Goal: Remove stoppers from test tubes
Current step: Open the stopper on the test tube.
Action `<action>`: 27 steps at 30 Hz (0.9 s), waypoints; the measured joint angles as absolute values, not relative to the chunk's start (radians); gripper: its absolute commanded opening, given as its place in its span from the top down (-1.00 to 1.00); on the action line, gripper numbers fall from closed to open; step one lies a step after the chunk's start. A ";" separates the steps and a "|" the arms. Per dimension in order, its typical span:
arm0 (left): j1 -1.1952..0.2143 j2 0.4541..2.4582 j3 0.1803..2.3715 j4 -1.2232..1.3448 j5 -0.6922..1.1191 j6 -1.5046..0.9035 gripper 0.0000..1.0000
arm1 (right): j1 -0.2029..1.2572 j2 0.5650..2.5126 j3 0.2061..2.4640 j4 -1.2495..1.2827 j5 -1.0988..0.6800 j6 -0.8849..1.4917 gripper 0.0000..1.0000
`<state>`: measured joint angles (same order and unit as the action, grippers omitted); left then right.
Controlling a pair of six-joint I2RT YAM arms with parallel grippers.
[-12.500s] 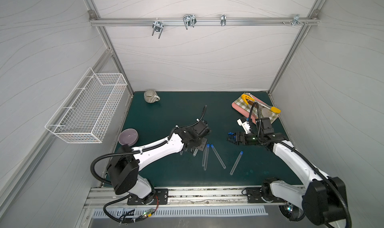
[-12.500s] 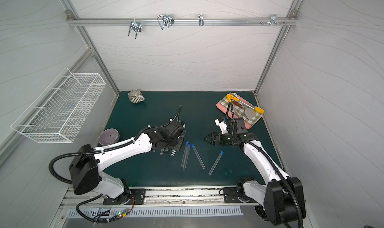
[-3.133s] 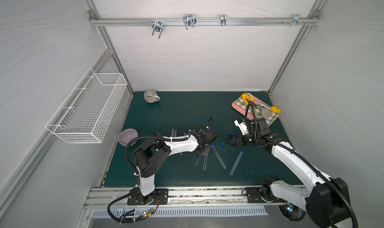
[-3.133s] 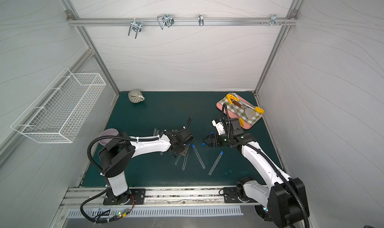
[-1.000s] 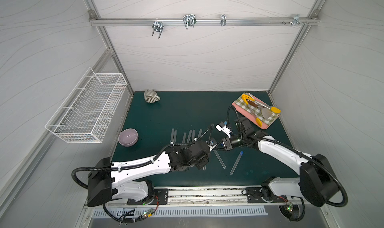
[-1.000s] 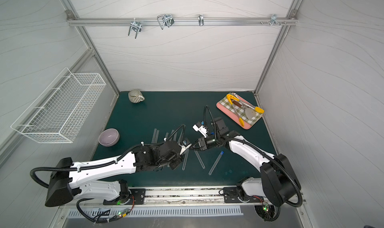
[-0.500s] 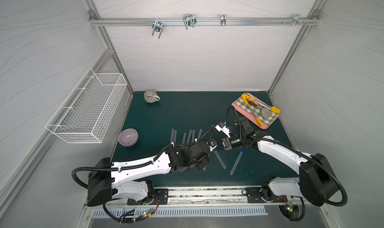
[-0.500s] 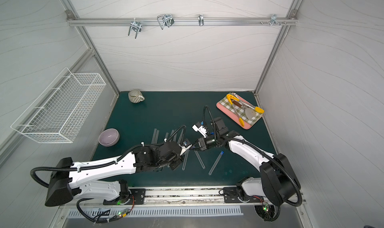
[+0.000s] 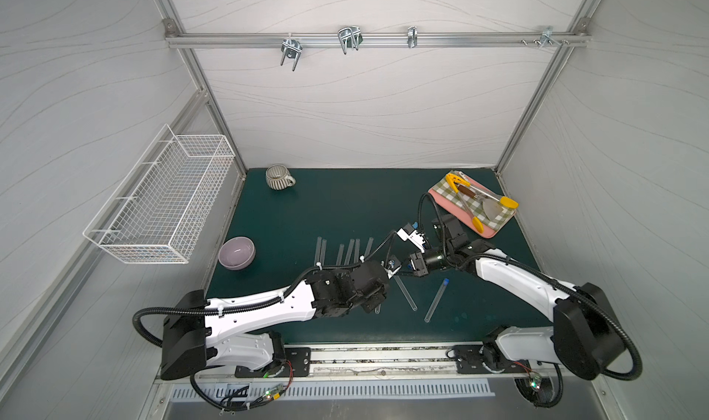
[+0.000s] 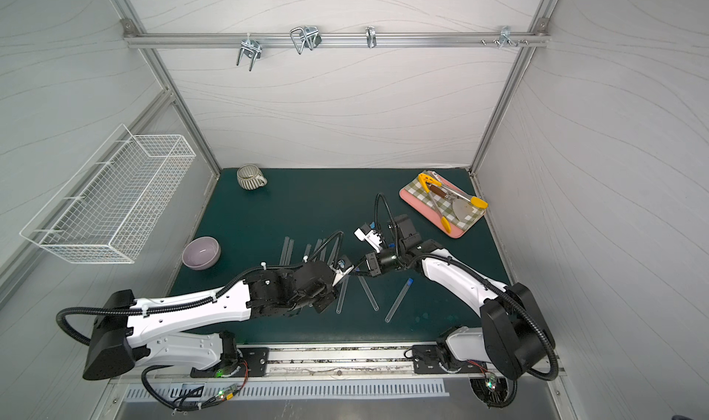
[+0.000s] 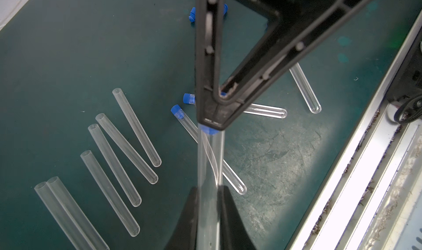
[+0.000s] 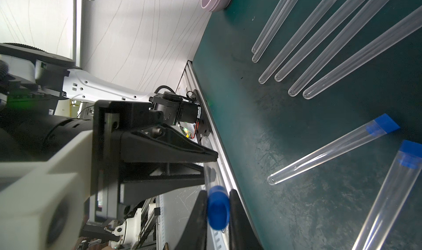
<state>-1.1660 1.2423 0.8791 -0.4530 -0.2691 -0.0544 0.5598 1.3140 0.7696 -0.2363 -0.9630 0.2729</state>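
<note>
My left gripper (image 11: 209, 191) is shut on a clear test tube (image 11: 209, 159) and holds it off the mat. The tube's mouth carries a blue stopper (image 12: 218, 206), and my right gripper (image 12: 218, 196) is shut on that stopper. Both grippers meet mid-mat in both top views: left gripper (image 9: 385, 280), right gripper (image 9: 403, 273). Several unstoppered tubes (image 11: 134, 128) lie in a row on the mat. Two tubes with stoppers (image 11: 175, 110) (image 11: 188, 98) lie under the held tube. Another stoppered tube (image 9: 437, 299) lies nearer the front. Loose stoppers (image 11: 192, 14) lie farther back.
On the mat's left edge sits a purple bowl (image 9: 236, 252). At the back left stands a striped mug (image 9: 278, 177). A pink tray (image 9: 495, 233) with a checked cloth and utensils lies at the back right. The left wall carries a wire basket (image 9: 161, 203). A metal rail (image 9: 383, 360) borders the front.
My right gripper's jaws have closed onto the stopper of the held tube. Both arms have stayed almost where they were, and the left grip is unchanged.
</note>
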 measured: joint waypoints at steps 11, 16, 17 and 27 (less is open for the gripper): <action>-1.166 1.243 0.884 -0.392 -0.294 -0.054 0.90 | 0.494 1.285 0.766 -0.222 -1.030 0.302 1.00; -1.168 1.249 0.891 -0.383 -0.303 -0.052 0.90 | 0.482 1.274 0.765 -0.226 -1.033 0.299 1.00; -1.168 1.251 0.891 -0.384 -0.302 -0.052 0.90 | 0.482 1.274 0.767 -0.239 -1.027 0.288 1.00; -1.173 1.272 0.895 -0.371 -0.304 -0.051 0.90 | 0.482 1.261 0.801 -0.350 -0.966 0.213 1.00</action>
